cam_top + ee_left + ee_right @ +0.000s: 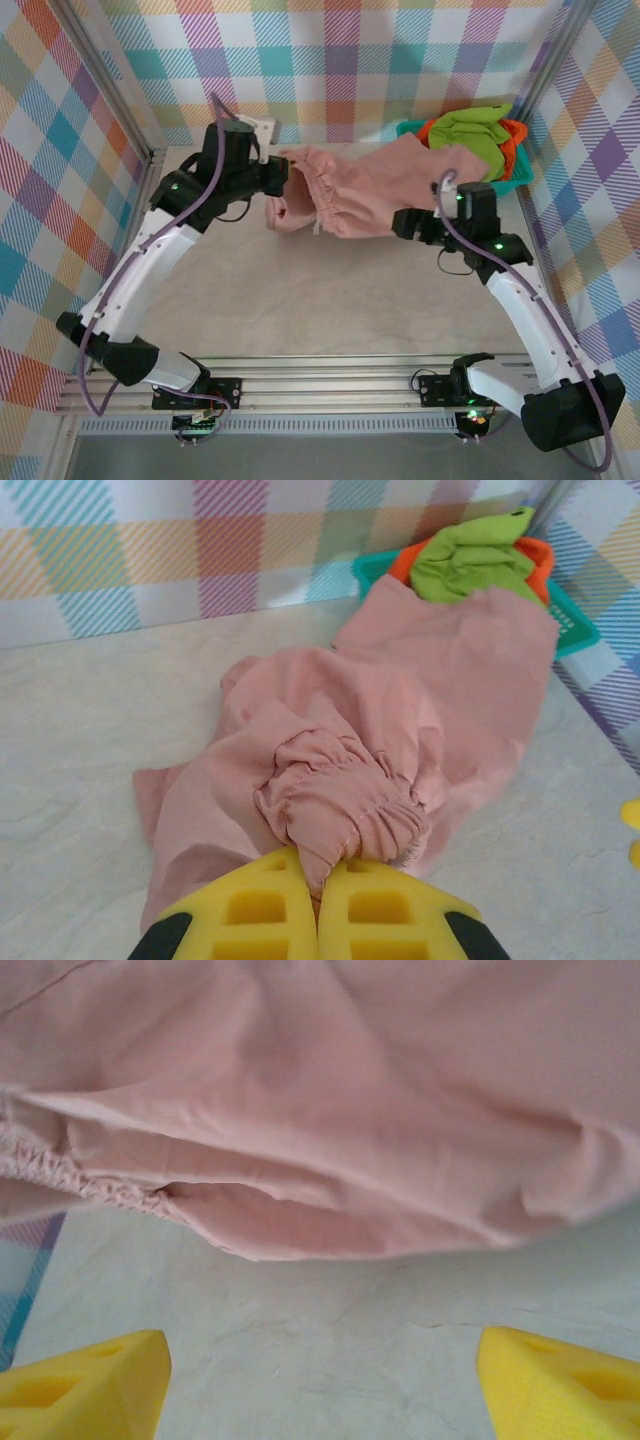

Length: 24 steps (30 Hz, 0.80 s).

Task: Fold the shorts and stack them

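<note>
Top view: my left hand (275,186) at nine o'clock and my right hand (405,226) at three o'clock flank the pink shorts (360,190). These stretch across the counter (320,300) toward the teal basket (526,176) at one o'clock, which holds the green shorts (475,130) and orange shorts (516,136).

Left wrist view: my left hand is clenched on the pink gathered waistband (345,805).

Right wrist view: my right hand is released, its fingers (85,1385) wide apart.

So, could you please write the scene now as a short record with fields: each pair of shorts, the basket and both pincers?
pink shorts: unfolded, one end held up by the left pincer, the other at the teal basket
green shorts: heaped in the basket, on top
orange shorts: in the basket, under the green
left pincer: shut on the pink shorts' gathered waistband
right pincer: open beside the pink shorts' edge, holding nothing
stack: not begun
</note>
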Motion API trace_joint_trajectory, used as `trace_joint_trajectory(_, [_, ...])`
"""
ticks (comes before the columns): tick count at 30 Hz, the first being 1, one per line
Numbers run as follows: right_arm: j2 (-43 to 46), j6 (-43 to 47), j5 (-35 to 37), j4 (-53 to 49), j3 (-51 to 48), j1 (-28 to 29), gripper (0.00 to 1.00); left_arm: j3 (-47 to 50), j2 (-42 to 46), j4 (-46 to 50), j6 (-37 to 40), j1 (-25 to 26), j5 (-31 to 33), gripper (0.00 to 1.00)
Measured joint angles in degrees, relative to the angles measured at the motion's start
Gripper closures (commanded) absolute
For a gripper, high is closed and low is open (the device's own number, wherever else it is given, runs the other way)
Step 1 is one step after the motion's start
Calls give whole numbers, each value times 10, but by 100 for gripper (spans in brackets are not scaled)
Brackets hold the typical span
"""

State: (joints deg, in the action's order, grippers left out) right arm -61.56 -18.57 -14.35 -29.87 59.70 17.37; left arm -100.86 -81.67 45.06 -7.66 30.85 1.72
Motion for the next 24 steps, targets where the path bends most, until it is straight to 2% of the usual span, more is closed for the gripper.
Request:
trace_joint_trajectory(5, [-62,33,51,15,8,137,25,124,37,-14,-13,-49,0,100])
trace_joint_trajectory(11, [-166,41,110,37,10,256,26,287,9,-57,-59,-139,-46,98])
trace_joint_trajectory(18, [-313,42,146,49,80,360,29,313,-60,-116,-81,-189,-89,98])
trace_joint_trajectory(24, [-407,45,169,49,137,398,30,335,-73,-153,-89,-202,-104,98])
